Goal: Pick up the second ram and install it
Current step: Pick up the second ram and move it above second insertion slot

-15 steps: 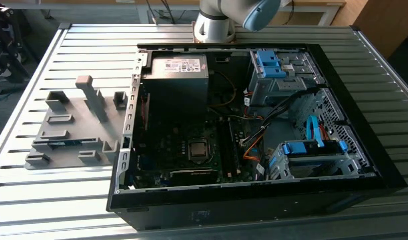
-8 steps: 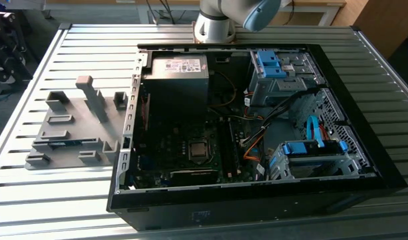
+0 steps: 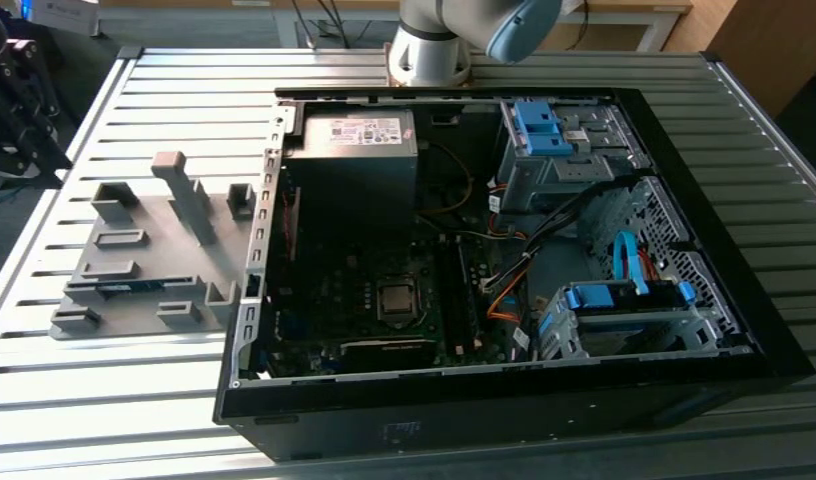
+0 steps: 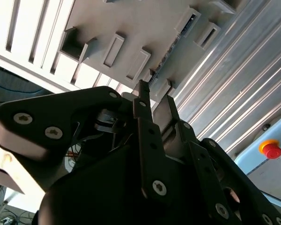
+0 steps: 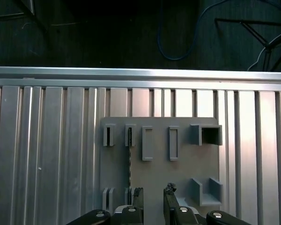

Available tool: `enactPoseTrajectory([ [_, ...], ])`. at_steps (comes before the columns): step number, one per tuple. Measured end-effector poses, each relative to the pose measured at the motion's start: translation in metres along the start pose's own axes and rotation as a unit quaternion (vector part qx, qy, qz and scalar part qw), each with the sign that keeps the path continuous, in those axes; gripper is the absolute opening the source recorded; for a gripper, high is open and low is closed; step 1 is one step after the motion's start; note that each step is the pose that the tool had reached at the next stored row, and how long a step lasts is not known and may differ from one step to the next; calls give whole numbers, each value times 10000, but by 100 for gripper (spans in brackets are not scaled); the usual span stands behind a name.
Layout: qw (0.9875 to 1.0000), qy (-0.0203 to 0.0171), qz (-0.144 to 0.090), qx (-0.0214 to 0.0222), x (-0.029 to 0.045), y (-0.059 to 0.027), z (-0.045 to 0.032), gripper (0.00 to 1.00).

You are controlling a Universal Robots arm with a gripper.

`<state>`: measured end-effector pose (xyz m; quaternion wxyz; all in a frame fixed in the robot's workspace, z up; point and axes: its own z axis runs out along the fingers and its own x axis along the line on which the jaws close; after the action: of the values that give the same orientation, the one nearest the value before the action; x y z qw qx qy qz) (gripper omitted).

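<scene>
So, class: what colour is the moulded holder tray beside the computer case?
The holder tray is plain grey, clearest in the exterior view.

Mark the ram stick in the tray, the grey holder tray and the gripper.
ram stick (image 5: 129,159): first wrist view, middle of its thin edge.
grey holder tray (image 5: 180,171): first wrist view, bare flat base.
gripper (image 5: 153,193): first wrist view, midway between its fingertips.
</scene>
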<state>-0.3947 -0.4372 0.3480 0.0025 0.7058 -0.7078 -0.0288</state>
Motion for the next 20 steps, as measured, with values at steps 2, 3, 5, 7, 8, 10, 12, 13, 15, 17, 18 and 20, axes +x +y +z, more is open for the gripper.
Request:
enactPoseTrajectory([
  [2, 10000, 0, -2, 11, 3, 2, 34, 31],
  [3, 10000, -1, 4, 21, 3, 3, 49, 31],
  [5, 9999, -5, 107, 29, 4, 3, 69, 31],
  [7, 9997, -10, 235, 35, 4, 2, 87, 31],
  [8, 9997, -10, 255, 35, 5, 2, 95, 31],
  [10, 9997, -1, 257, 36, 5, 1, 115, 31],
  [12, 9996, 33, 259, 45, 5, 1, 123, 31],
  [13, 9996, 35, 258, 49, 6, 0, 126, 31],
  [15, 9996, 35, 258, 56, 7, -1, 147, 32],
  [17, 9997, 12, 258, 56, 8, -1, 171, 38],
  [18, 9997, -12, 257, 53, 8, -1, 180, 38],
  [20, 9996, -51, 255, 56, 8, -2, 202, 38],
])
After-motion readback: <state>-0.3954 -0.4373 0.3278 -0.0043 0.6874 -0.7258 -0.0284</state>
